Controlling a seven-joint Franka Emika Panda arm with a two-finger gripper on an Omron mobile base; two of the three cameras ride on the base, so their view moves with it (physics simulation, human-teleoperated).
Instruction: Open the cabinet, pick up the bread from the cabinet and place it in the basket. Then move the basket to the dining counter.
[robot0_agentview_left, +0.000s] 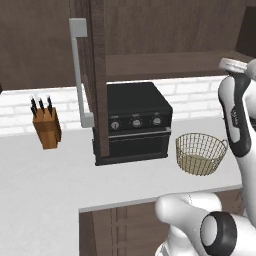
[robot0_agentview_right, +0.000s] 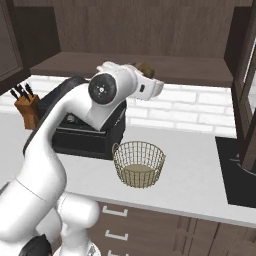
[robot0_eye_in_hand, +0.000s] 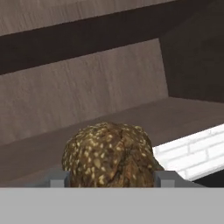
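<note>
The cabinet (robot0_agentview_right: 190, 70) stands open, its left door (robot0_agentview_left: 96, 75) swung out with the grey bar handle (robot0_agentview_left: 77, 75) facing me. Off the brown shelf (robot0_eye_in_hand: 183, 116), held in my gripper, is the bread (robot0_eye_in_hand: 109, 155), a mottled brown lump in front of the shelf's front edge; it also peeks out past the hand (robot0_agentview_right: 145, 67). My gripper (robot0_eye_in_hand: 111, 179) has one finger tip pressed on each side of the bread. The tan wire basket (robot0_agentview_left: 201, 152) (robot0_agentview_right: 139, 164) stands on the white worktop below, to the right of the oven. The dining counter is out of view.
A black countertop oven (robot0_agentview_left: 135, 122) (robot0_agentview_right: 85, 135) sits under the cabinet, partly behind the open door. A wooden knife block (robot0_agentview_left: 46, 127) (robot0_agentview_right: 26, 107) stands at the far left. The right cabinet door (robot0_agentview_right: 245, 75) hangs open at the right edge.
</note>
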